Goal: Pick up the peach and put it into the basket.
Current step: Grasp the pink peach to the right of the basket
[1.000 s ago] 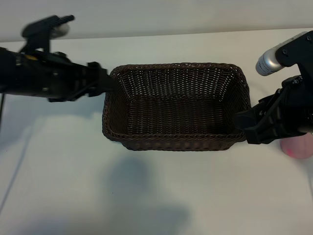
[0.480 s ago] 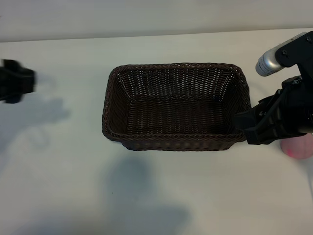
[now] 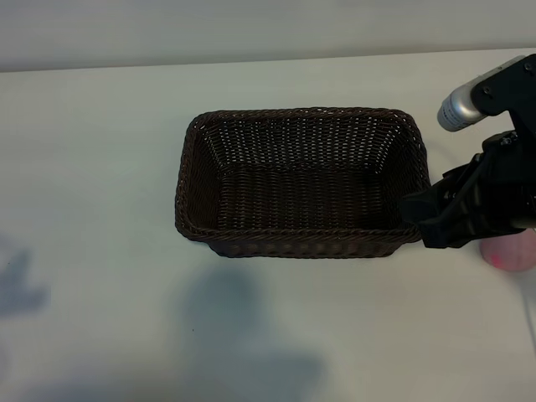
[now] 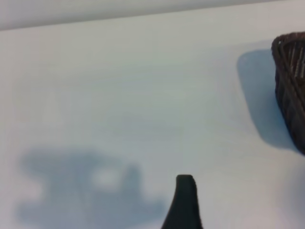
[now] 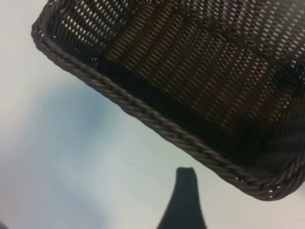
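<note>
- The basket [image 3: 301, 180] is sitting in the middle of the white table [image 3: 100, 209], its inside holding nothing
- The peach [image 3: 509, 251] is lying on the table off the basket's right end, mostly hidden behind the right arm, only a pink edge showing
- The right gripper [image 3: 412, 219] is hanging just beside the basket's right near corner, its tip close over the braided rim; one dark finger [image 5: 183, 200] is showing in its wrist view, and the jaws are standing spread with nothing between them
- The left gripper [image 4: 183, 202] is sitting out of the exterior view; its wrist view is showing one dark finger over bare table, with the basket's end well off to one side
- Whether the left jaws are spread or pressed together, I cannot tell
</note>
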`<state>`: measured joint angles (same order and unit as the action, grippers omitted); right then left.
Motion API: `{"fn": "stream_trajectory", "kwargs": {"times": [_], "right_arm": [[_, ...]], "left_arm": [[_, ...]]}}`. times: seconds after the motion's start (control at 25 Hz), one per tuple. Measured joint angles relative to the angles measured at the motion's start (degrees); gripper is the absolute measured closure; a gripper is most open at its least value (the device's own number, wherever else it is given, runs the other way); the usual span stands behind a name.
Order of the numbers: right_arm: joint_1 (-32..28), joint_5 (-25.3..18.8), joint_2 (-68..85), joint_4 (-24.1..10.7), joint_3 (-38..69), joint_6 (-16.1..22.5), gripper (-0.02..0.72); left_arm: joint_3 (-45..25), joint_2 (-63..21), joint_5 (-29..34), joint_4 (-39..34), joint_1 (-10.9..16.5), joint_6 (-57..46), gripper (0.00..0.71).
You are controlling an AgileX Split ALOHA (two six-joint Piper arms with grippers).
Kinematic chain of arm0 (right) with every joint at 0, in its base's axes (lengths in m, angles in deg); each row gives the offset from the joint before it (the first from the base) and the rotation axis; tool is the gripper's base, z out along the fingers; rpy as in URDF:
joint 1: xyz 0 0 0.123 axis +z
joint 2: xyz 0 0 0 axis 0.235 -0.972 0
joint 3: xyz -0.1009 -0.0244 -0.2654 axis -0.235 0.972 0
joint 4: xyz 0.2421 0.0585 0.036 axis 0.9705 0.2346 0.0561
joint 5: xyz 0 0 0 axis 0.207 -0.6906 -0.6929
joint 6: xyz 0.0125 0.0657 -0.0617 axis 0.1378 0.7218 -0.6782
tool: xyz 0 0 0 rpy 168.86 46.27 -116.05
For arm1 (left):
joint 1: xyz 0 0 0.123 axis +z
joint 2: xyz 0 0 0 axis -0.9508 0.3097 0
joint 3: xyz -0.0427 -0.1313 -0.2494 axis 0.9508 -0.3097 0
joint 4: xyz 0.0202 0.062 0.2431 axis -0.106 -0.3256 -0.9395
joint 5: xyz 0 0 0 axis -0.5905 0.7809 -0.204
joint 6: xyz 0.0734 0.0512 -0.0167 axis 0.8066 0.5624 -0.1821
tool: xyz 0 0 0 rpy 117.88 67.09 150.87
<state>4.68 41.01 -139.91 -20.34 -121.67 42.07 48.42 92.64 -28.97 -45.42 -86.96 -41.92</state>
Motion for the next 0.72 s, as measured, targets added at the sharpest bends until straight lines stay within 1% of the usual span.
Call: {"fn": "stream_trajectory", "kwargs": {"times": [0.16, 0.44, 0.72], "right_arm": [[0.0, 0.12, 0.0, 0.0, 0.0, 0.0, 0.126], [0.0, 1.16, 0.0, 0.0, 0.0, 0.0, 0.126], [0.0, 1.39, 0.0, 0.0, 0.0, 0.0, 0.126]], "left_arm": [[-3.22, -5.69, 4.04, 0.35, 0.0, 0.64, 0.105], [-10.97, -15.56, 5.4, 5.38, 0.0, 6.24, 0.113], [-14.5, -21.68, 8.83, 5.95, 0.0, 7.23, 0.113]]}}
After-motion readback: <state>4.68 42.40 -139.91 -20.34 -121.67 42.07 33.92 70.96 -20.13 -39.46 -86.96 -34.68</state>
